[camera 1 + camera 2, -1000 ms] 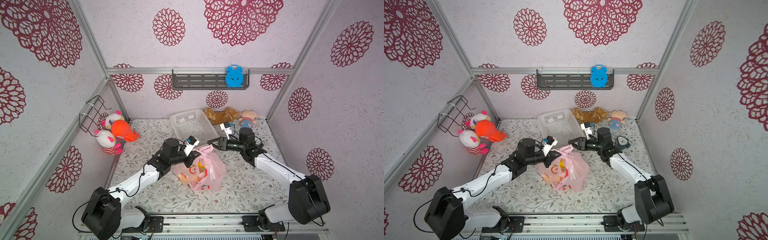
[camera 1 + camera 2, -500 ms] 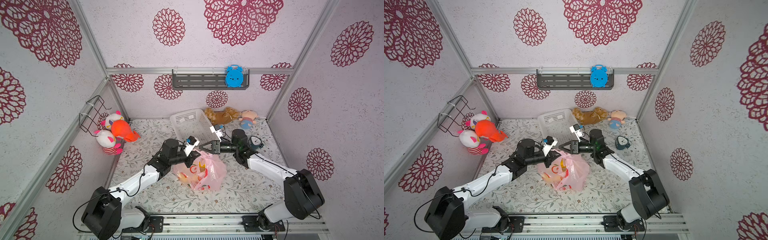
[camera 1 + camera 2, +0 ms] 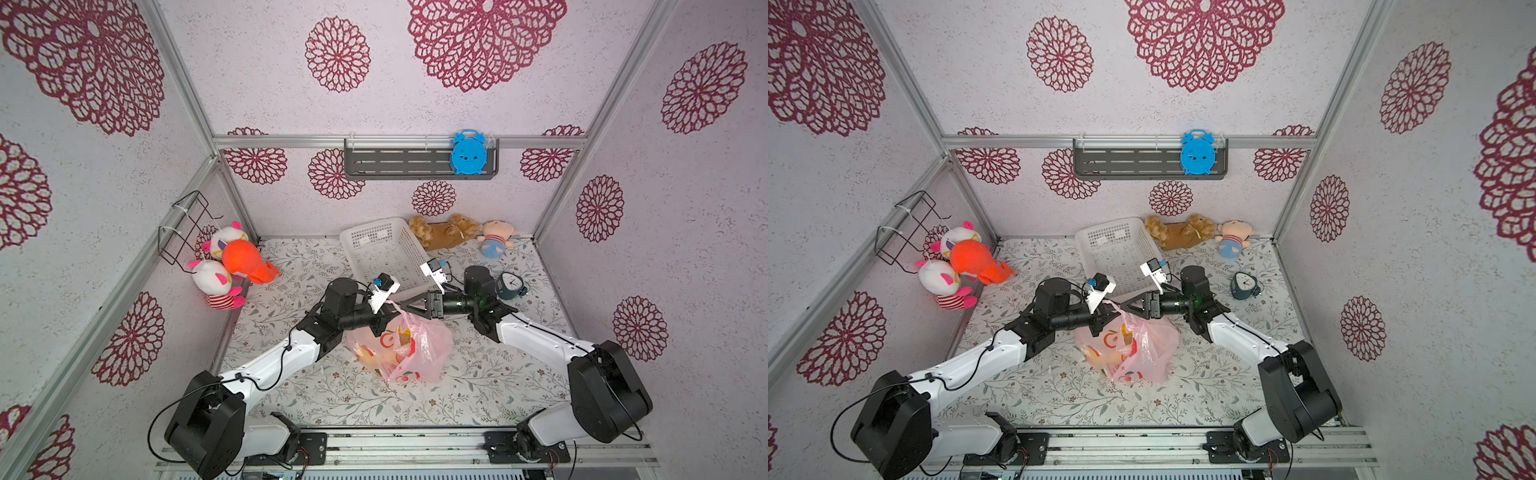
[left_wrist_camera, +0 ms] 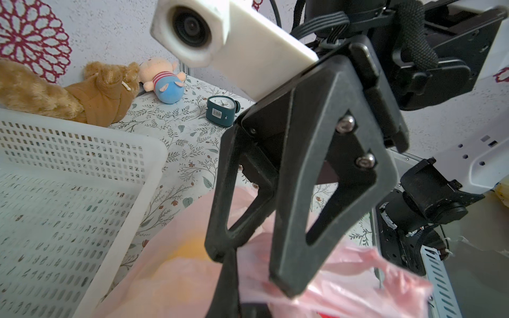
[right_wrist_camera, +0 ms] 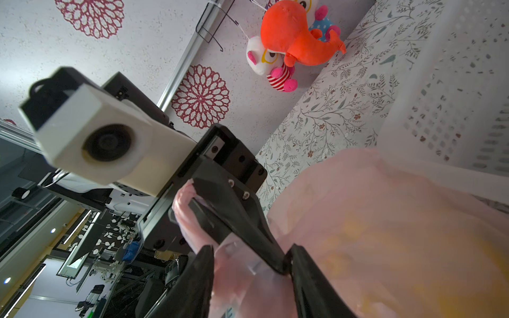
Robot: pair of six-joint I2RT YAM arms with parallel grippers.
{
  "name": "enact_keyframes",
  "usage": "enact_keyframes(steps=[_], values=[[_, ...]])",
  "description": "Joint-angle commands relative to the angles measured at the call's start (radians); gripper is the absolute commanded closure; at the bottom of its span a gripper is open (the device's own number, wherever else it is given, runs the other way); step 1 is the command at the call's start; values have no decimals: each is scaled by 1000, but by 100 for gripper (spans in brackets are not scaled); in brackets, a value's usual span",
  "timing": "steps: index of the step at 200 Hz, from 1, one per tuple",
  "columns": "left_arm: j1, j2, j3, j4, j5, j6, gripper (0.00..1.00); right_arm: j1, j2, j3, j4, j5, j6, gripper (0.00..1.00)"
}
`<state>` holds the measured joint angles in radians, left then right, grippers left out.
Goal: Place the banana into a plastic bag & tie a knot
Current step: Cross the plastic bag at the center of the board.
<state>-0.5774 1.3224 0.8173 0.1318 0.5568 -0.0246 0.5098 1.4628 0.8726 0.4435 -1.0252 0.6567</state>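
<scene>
The bag [image 3: 409,347], with the banana [image 5: 385,242] inside, is laid on the table [image 3: 478,374] near the basket [image 3: 374,226]. One handle [image 5: 187,217] is clamped by the left gripper [image 3: 387,312] and presented between the spread, empty jaws of the right gripper [image 3: 403,305], probably for knotting.

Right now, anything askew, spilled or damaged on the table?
No spill; plastic bag looks intact. Oddities: dark alarm clock seems to lie on its back, face up; brown teddy lies flopped against the back wall.
</scene>
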Motion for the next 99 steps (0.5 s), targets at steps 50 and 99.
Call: enact_keyframes(steps=[50,99], values=[[11,5,-3,42,15,-11,100,12,-47,22,-182,-21,-243,44],[13,5,0,35,17,-10,100,19,-51,46,-310,16,-354,41]])
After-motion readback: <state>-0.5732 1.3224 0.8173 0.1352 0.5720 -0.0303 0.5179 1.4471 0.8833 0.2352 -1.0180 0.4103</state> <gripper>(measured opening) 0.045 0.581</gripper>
